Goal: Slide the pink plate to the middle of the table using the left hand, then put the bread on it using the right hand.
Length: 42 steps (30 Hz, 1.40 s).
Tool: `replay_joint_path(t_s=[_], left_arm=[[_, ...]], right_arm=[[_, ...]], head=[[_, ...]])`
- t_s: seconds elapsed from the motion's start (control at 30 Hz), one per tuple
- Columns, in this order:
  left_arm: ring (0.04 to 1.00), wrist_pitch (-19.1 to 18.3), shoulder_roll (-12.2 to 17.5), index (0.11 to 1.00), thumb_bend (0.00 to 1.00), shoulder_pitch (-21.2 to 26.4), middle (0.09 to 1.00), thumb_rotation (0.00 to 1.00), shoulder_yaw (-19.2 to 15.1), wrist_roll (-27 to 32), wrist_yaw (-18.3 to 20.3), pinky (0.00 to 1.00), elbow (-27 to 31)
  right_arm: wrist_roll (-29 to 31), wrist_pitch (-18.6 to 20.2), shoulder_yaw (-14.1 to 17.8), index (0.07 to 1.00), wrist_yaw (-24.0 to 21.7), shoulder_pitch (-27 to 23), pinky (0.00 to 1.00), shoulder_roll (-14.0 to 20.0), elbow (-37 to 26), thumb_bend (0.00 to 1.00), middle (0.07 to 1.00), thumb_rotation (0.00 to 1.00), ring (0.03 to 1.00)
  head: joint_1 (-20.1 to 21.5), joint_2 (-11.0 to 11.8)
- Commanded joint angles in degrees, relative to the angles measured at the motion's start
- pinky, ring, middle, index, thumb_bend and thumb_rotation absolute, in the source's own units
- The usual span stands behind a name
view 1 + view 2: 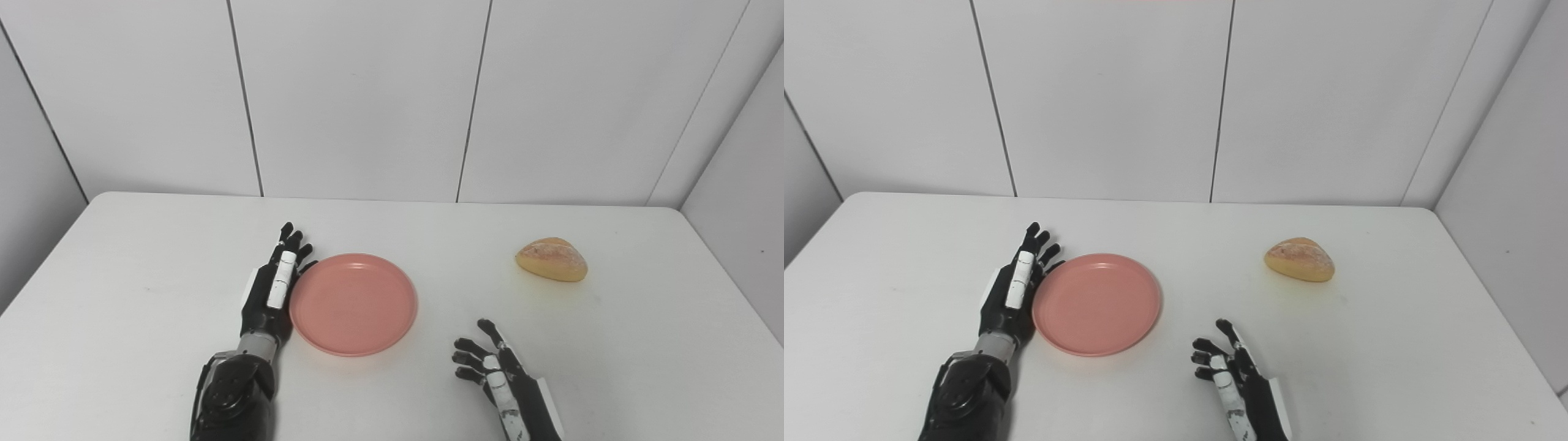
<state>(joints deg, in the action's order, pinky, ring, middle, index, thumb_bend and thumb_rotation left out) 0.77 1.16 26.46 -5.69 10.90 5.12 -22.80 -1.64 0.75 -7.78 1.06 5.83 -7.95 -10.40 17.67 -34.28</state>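
Pink plate (353,304) lies flat on the white tabletop (122,294), a little left of centre, with the left robot hand (272,294) set edge-on against its left rim, fingers straight and extended, gripping nothing. That flat, side-on posture suits a push, since a shallow dish offers little to pinch and slides easily when nudged sideways. Further right, the right robot hand (496,373) rests low near the front edge, fingers loosely spread and empty, apparently waiting its turn. The bread (552,259) sits well apart on the right side, untouched, within that hand's reach.
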Motion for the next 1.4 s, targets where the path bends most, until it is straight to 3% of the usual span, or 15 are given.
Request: replay_joint_path(t_s=[0.0, 0.5, 0.73, 0.77, 0.93, 1.37], left_arm=[[0.952, -0.59, -0.08, 1.000, 1.00, 0.76, 0.999, 0.79, -0.12, 0.90, 0.63, 0.89, 0.10], [0.937, -0.12, -0.82, 1.000, 0.99, 0.53, 0.973, 0.77, 0.66, 1.61, 1.43, 0.90, -0.67], [0.928, -0.57, -1.59, 1.000, 1.00, -0.14, 0.963, 0.76, 0.54, 1.84, 0.83, 0.90, -0.22], [0.930, -0.52, -1.68, 1.000, 1.00, -0.21, 0.963, 0.75, 0.50, 1.91, 0.86, 0.92, -0.23], [0.929, -1.03, -1.91, 1.000, 1.00, -0.74, 0.963, 0.76, 0.82, 1.56, 1.00, 0.89, 0.33], [0.930, 0.51, -1.56, 1.000, 1.00, 0.76, 0.961, 0.78, 0.81, 1.26, 1.08, 0.89, -2.72]], right_arm=[[-0.44, -1.01, -0.51, 0.898, 0.27, -1.08, 0.72, -1.00, -0.55, 0.78, 0.761, 0.85, 0.745], [-0.25, -1.44, -0.16, 0.890, 0.46, -1.25, 0.70, -1.54, 0.00, 0.76, 0.757, 0.84, 0.745], [0.79, -2.61, 0.91, 0.829, 0.69, -0.51, 0.75, -1.54, -0.23, 0.73, 0.826, 0.83, 0.815], [0.86, -2.86, 0.96, 0.836, 0.59, -0.45, 0.77, -1.40, -0.20, 0.76, 0.854, 0.87, 0.841], [0.51, -6.04, 1.32, 0.861, 1.19, 0.18, 0.87, -1.43, -0.06, 0.83, 0.912, 0.96, 0.907], [0.71, -19.15, 1.70, 0.919, 1.23, -1.04, 0.96, -1.37, 5.99, 0.80, 0.933, 0.97, 0.925]], head=[[0.61, 0.10], [0.54, 0.67], [-0.47, 0.89], [-0.47, 0.89], [-1.06, 0.83], [-2.55, 3.05]])
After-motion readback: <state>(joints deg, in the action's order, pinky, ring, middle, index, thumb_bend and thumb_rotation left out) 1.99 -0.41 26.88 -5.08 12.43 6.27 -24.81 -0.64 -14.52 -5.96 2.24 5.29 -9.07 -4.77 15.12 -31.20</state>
